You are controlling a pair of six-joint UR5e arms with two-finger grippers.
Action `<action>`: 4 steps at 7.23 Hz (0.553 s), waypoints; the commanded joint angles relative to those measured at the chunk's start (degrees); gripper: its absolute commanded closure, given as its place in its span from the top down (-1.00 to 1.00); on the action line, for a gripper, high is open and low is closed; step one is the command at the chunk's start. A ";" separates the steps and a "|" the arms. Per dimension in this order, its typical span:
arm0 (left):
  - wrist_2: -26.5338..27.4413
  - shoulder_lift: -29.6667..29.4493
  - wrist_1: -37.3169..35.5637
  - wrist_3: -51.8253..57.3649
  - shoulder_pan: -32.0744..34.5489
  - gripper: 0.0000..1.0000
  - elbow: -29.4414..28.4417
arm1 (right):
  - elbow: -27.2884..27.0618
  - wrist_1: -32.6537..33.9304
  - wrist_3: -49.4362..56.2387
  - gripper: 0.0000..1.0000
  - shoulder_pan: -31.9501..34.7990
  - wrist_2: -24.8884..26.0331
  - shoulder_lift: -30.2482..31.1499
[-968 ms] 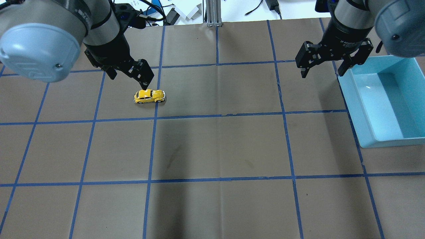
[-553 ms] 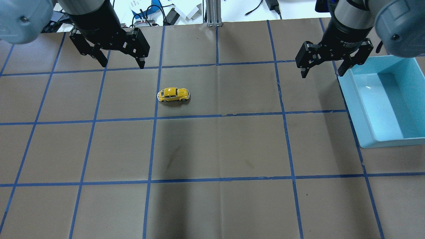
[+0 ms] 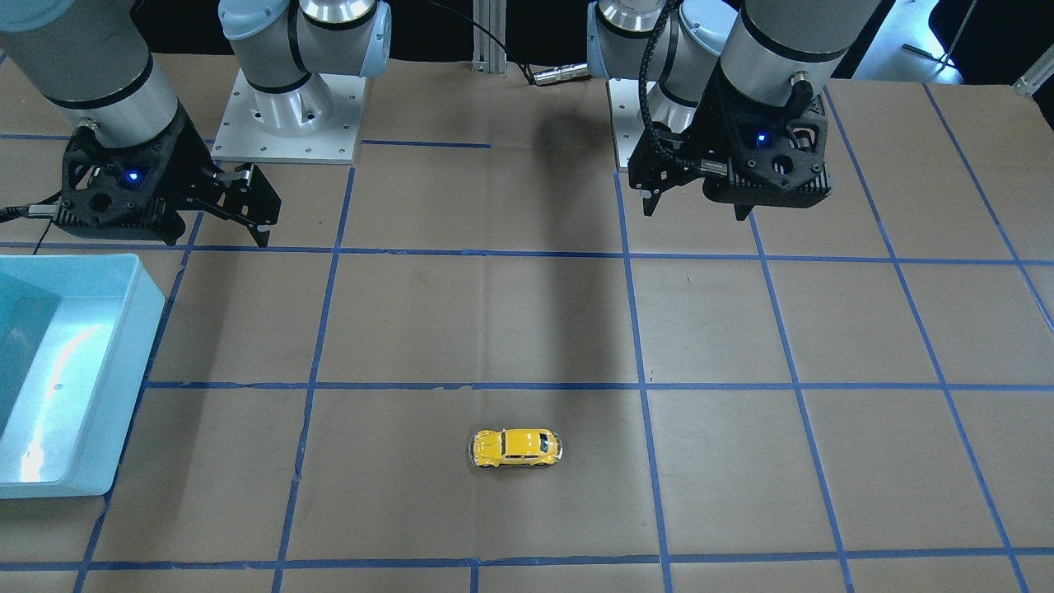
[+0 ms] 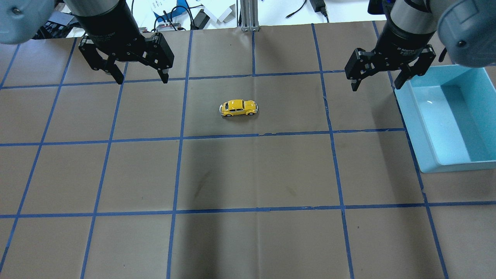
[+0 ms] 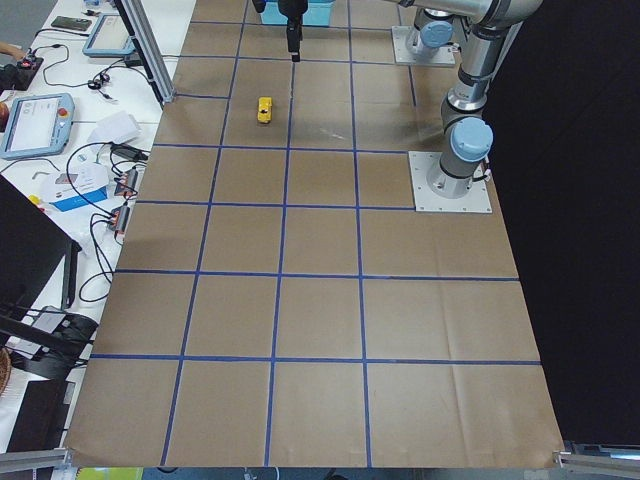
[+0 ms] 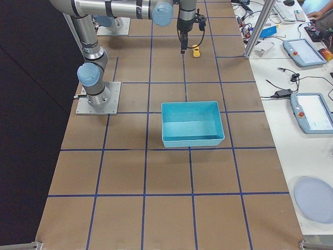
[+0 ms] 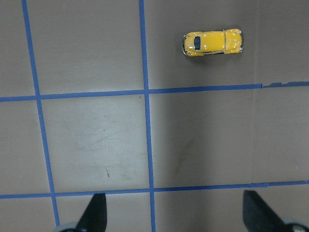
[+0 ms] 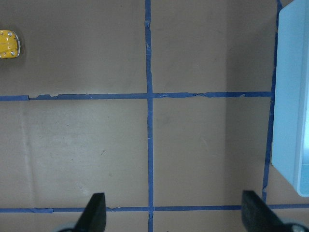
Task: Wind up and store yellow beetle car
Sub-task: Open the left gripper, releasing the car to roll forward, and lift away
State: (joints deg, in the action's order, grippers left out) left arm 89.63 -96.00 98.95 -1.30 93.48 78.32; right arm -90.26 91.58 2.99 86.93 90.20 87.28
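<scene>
The yellow beetle car [image 4: 238, 108] stands on its wheels on the table [image 4: 248, 174], in the wide square of blue tape lines [image 4: 217, 136] in the middle, with its long side across the table. No claw touches it. The left claw [image 4: 142, 80] hangs above the table, well apart from the car on the robot's left side, and it is released: its two fingers [image 4: 166, 77] are spread wide with nothing between them. In the left wrist view the car [image 7: 212, 43] shows in the upper right, far from the fingertips at the lower edge. The right claw [image 4: 375, 88] is released too, its fingers wide apart and holding nothing, and it hangs just beside the near corner of the light blue bin [image 4: 422, 128]. The bin is on the robot's right side of the table, well apart from the car.
</scene>
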 commanded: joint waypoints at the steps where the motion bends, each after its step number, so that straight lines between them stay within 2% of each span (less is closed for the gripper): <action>1: -0.15 0.29 -0.43 0.16 0.12 1.00 0.35 | 0.00 0.00 0.00 1.00 0.00 -0.02 0.09; 4: -0.16 0.82 -0.43 0.77 0.03 1.00 0.70 | 0.00 0.00 -0.17 1.00 0.09 -0.28 0.00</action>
State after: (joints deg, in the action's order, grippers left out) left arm 89.48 -95.37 98.53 -0.95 93.55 78.81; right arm -90.26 91.58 2.95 86.94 90.24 87.29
